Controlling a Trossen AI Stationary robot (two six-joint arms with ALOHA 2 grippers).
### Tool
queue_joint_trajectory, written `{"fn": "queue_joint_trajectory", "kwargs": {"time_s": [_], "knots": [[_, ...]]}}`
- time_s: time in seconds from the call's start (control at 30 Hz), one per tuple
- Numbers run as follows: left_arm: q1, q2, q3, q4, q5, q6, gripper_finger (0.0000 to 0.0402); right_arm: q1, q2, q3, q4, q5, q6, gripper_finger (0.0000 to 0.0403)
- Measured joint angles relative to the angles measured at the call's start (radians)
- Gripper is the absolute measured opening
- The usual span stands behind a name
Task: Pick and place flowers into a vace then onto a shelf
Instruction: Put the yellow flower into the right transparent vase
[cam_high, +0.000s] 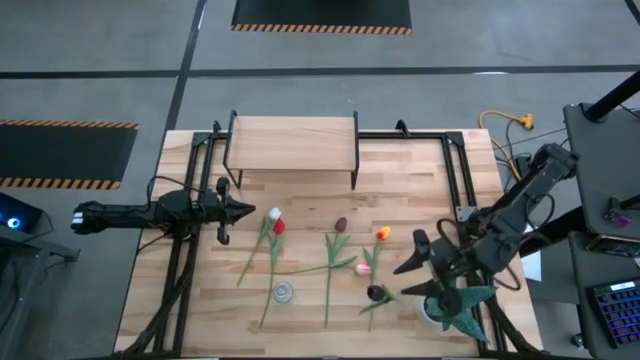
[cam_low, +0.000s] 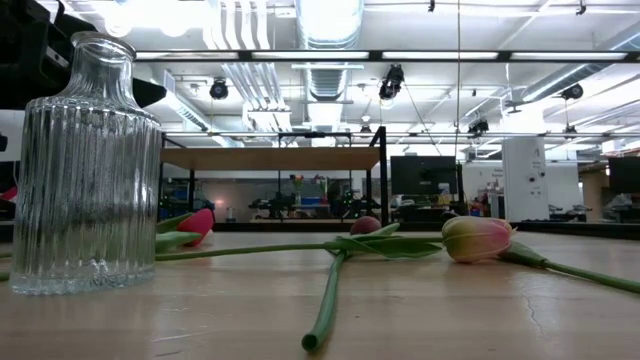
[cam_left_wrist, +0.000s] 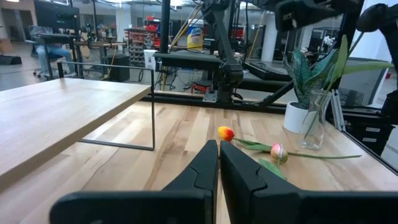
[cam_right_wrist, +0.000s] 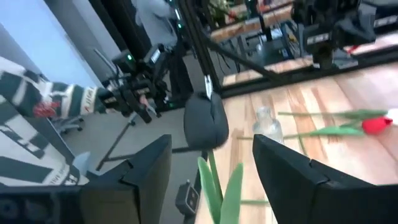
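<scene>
Task barely started. Table (cam_high: 400, 180): pale wood planks. Shelf (cam_high: 292, 140) at 12 o'clock, plank top, thin black legs, bare. Ribbed clear glass vase (cam_high: 284, 292) at 6, empty. Flowers (cam_high: 335, 250) lie loose mid-table, thin green stems. Left gripper (cam_high: 243, 209) at 9, jaws pressed together. Right gripper (cam_high: 412, 268) at 4, jaws spread, holding nothing.
</scene>
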Motion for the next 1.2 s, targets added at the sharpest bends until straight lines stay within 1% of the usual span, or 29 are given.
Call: {"fn": "queue_joint_trajectory", "kwargs": {"time_s": [0.07,0.23,0.4,0.53,0.6,0.8,0.97,1.2], "knots": [[0.000,0.000,0.000,0.000,0.000,0.000,0.0000,0.000,-0.021,0.000,0.000,0.021,-0.004,0.0215],[0.000,0.000,0.000,0.000,0.000,0.000,0.0000,0.000,-0.049,0.000,0.000,0.142,0.000,0.0209],[0.000,0.000,0.000,0.000,0.000,0.000,0.0000,-0.001,-0.056,0.000,0.001,0.362,0.116,0.0201],[0.000,0.000,0.000,0.000,0.000,0.000,0.0000,-0.020,-0.059,0.000,0.002,0.478,0.182,0.0198],[0.000,0.000,0.000,0.000,0.000,0.000,0.0000,-0.042,-0.061,0.000,0.001,0.494,0.226,0.0200],[0.000,0.000,0.000,0.000,0.000,0.000,0.0000,-0.144,-0.056,0.000,0.002,0.495,0.347,0.0213],[0.000,0.000,0.000,0.000,0.000,0.000,0.0000,-0.224,-0.051,0.000,0.000,0.494,0.461,0.0238],[0.000,0.000,0.000,0.000,0.000,0.000,0.0000,-0.296,-0.048,0.000,-0.006,0.489,0.505,0.0280]]}}
